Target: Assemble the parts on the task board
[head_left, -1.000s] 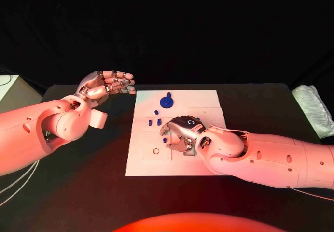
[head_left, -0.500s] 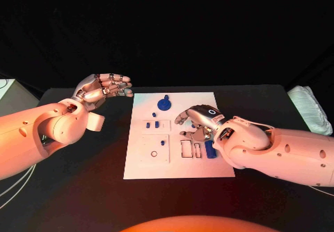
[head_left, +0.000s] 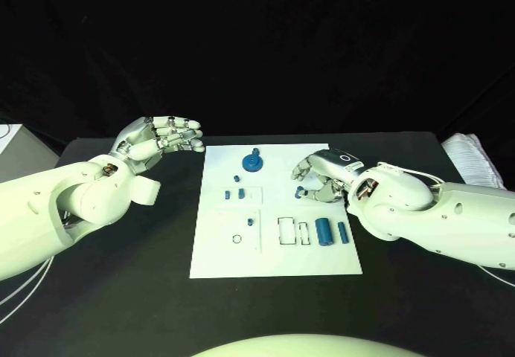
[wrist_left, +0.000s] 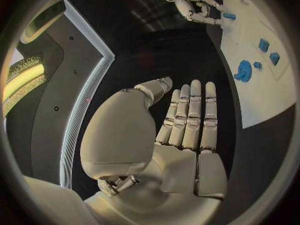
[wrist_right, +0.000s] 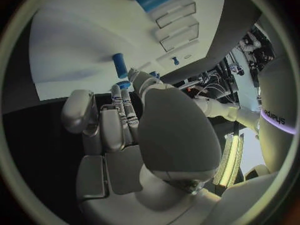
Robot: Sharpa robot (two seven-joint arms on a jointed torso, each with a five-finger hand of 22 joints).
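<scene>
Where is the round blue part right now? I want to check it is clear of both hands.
In the head view the round blue part lies near the far edge of the task board, between the left hand and right hand, touching neither.

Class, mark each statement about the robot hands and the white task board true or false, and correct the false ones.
1. The left robot hand hovers beside the task board, holding nothing. True.
2. The round blue part lies at the board's near edge. False: it lies by the far edge.
3. The right robot hand is over the board's right side. True.
4. Two long blue parts lie side by side near the board's right edge. True.
5. The left robot hand presses on the round blue part. False: it is off the board, apart from it.
</scene>
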